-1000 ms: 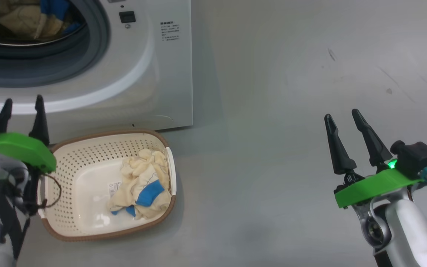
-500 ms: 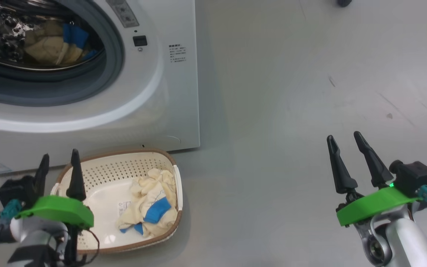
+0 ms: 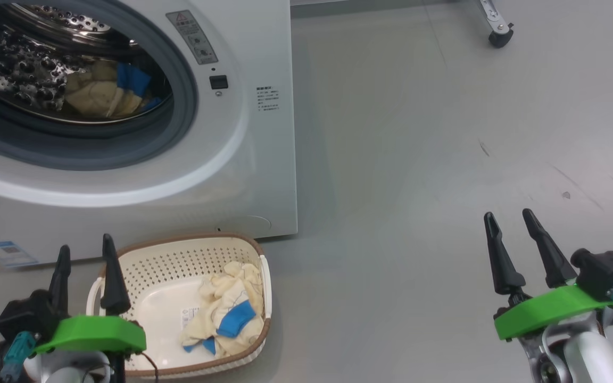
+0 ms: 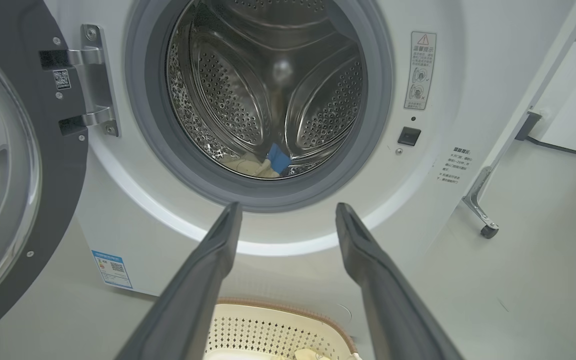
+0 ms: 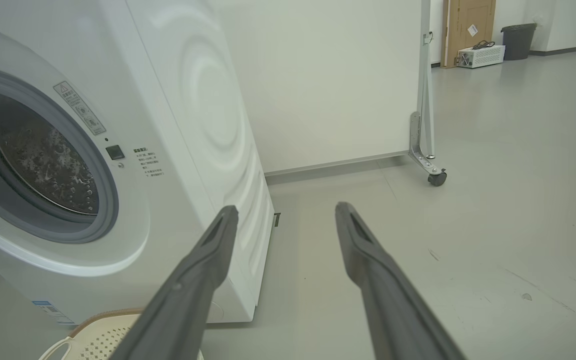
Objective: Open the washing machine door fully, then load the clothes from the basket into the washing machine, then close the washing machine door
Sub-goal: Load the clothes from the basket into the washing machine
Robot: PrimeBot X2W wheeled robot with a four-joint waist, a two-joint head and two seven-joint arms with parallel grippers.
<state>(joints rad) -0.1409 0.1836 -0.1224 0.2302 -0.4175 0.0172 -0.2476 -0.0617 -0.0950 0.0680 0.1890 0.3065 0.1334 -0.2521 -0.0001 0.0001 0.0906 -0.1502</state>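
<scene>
**Entry: laundry load, part done.**
- **Change:** the head camera has tipped upward, so the washer (image 3: 253,175) sits lower in view and more of the drum (image 4: 268,85) shows. The things themselves have not moved.
- **Left gripper** (image 3: 85,246): has moved from the basket's 10 o'clock to its 9 o'clock edge. Fingers spread, holding nothing.
- **Right gripper** (image 3: 509,214): well apart at the basket's 3 o'clock. Fingers spread, holding nothing.
- **Door** (image 4: 65,190): swung wide at the drum's 9 o'clock.
- **Loaded garment** (image 3: 101,96): lies on the drum floor.
- **Basket** (image 3: 179,260): on the floor at the washer's 6 o'clock.
- **Clothes** (image 3: 229,314): heaped against the basket's 3 o'clock wall.
- **Judgement:** the opening is finished and loading is probably half done. This pile likely wants the left gripper next. Closing the door must wait.
</scene>
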